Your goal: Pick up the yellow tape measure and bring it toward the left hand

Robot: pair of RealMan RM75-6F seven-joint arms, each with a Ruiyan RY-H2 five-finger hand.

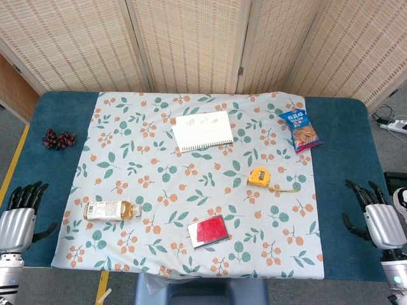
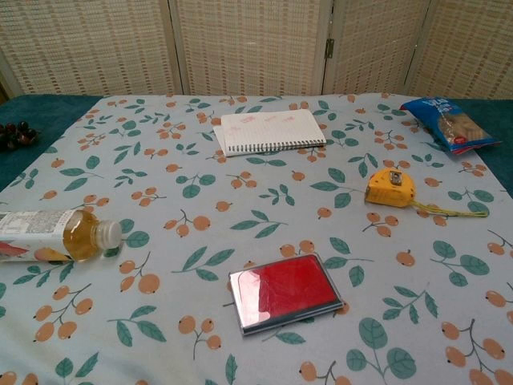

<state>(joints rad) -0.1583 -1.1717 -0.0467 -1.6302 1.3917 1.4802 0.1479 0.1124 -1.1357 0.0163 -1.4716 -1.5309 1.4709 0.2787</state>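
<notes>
The yellow tape measure [image 1: 259,176] [image 2: 390,187] lies on the floral cloth, right of centre, with its yellow wrist cord lying out to its right. My right hand [image 1: 375,218] hovers at the table's right edge, far from it, fingers apart and empty. At the left edge my left hand [image 1: 21,213] is likewise empty with its fingers spread. Neither hand shows in the chest view.
A spiral notebook [image 1: 202,131] lies at the back centre and a blue snack bag [image 1: 300,129] at the back right. A tea bottle [image 1: 112,210] lies on its side front left, a red-lidded case [image 1: 208,230] front centre, dark grapes [image 1: 58,138] far left.
</notes>
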